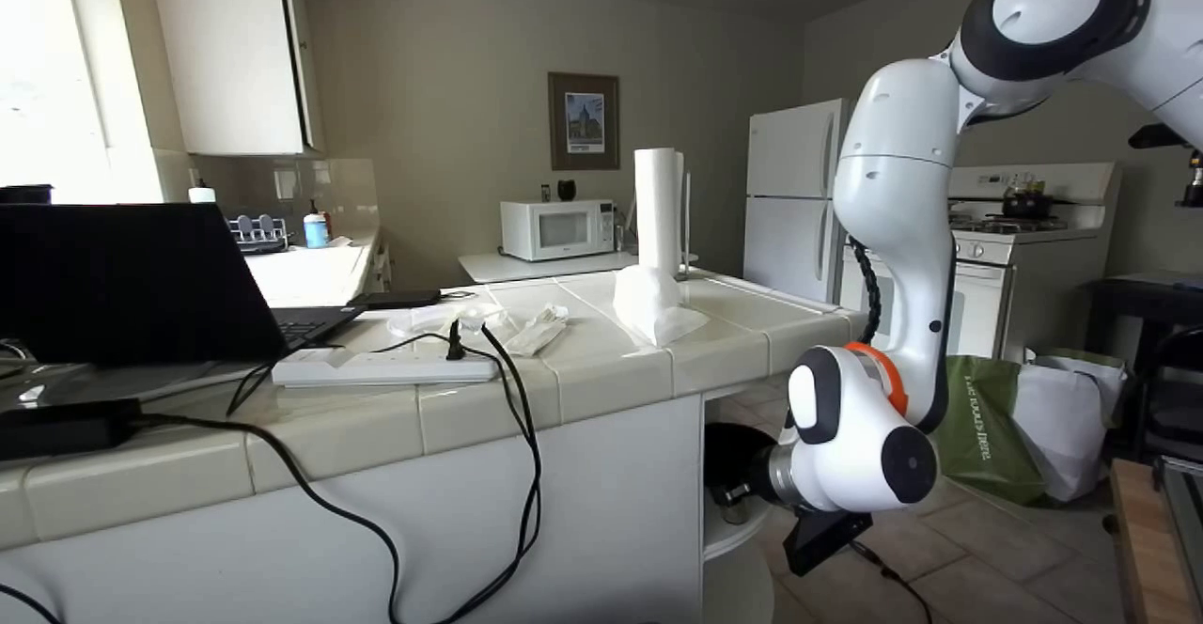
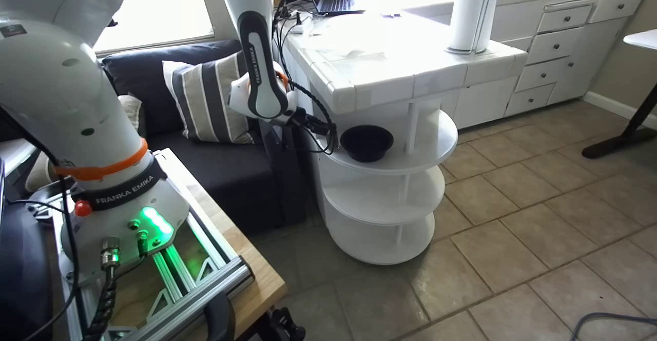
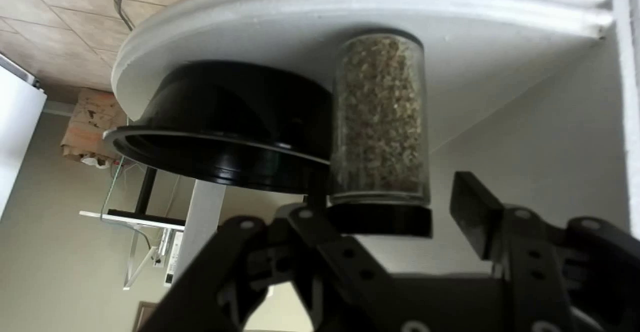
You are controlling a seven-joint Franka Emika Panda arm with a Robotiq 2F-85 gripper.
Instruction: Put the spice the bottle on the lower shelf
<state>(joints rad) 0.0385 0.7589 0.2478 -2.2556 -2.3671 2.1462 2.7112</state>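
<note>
Transparent cylindrical spice bottle (image 3: 382,122) is borne upright by the top white round-edged shelf board (image 3: 480,54), beside a round black bowl (image 3: 240,97). The black two-fingered claw (image 3: 395,204) is spread, jaws parted around the black cap (image 3: 380,220).

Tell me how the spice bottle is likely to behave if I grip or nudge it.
The spice bottle looks rigid: its clear, straight walls probably won't squash. Being smooth, they may slip between the fingers. Taller than wide and round, it could tip if nudged near the cap, then roll.
</note>
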